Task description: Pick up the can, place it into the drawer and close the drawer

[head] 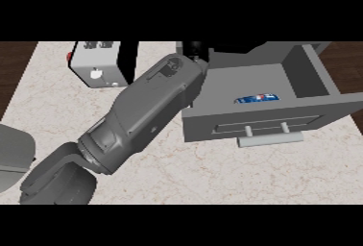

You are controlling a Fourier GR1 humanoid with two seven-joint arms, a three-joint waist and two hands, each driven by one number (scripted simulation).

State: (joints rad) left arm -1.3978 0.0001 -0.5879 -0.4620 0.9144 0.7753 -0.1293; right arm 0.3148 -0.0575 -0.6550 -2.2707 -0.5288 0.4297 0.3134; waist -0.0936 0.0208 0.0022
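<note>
1. Landmark for all positions: the open grey drawer [269,103], upper right of my head view.
2. Nearest to me, at the lower left and well apart from the drawer, I see grey arm segments and a grey rounded shape at the left edge. I cannot tell which parts these are.
3. From there a large grey forearm [145,113] runs diagonally up and right across the marbled surface [234,173], ending just beside the drawer's left wall.
4. At that end only a sliver of black robot hand [194,49] shows, at the drawer's back left corner. Whether it is released or clenched, I cannot tell. Judging by where the arm enters, I take it as the left arm.
5. The drawer front faces me, with a pale bar handle [269,138] on two posts.
6. The can [257,98] lies on its side inside the drawer, blue with white and red marking, against the inner face of the front panel.
7. Left of the drawer, beyond the forearm, stands a white box-like appliance [99,62] with a red spot on its left side.
8. Right robot hand: not seen.
</note>
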